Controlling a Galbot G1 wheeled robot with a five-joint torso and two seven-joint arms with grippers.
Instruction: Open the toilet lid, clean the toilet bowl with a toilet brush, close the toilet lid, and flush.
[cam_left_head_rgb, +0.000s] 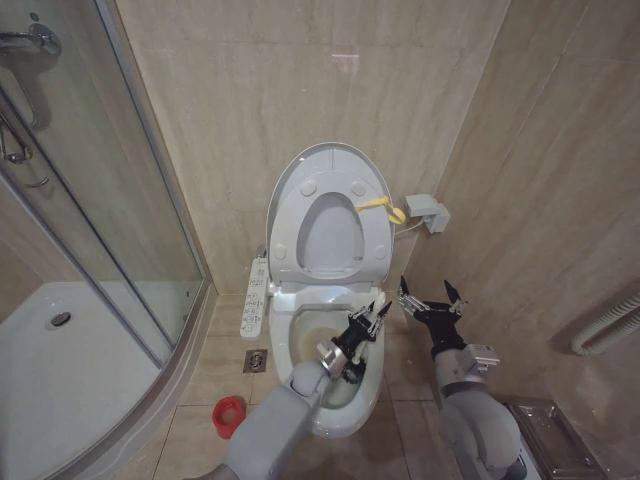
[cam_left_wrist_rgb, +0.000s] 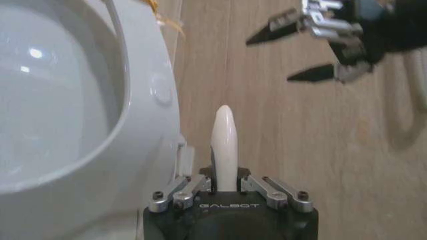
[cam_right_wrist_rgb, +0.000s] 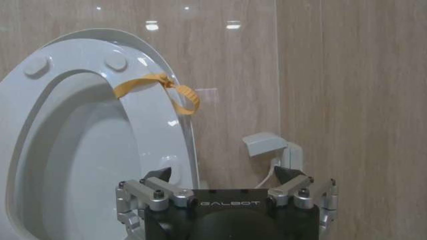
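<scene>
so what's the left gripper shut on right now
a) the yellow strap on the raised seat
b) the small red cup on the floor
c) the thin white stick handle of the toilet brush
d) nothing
c: the left gripper is shut on the toilet brush, its thin white stick handle rising between the fingers beside the white ceramic toilet bowl.

A small home-style bathroom, going by the white toilet bowl (cam_left_head_rgb: 335, 345) with its toilet lid (cam_left_head_rgb: 328, 165) and seat raised against beige marble-look wall tiles (cam_left_head_rgb: 250, 80). To the robot's left, a curved glass shower enclosure (cam_left_head_rgb: 110, 200) with a white tray and round drain (cam_left_head_rgb: 60, 319). Also a floor drain (cam_left_head_rgb: 255, 361), a small red cup holder (cam_left_head_rgb: 230, 413) on the tiled floor, and a control panel (cam_left_head_rgb: 255, 296) along the seat's side.
</scene>
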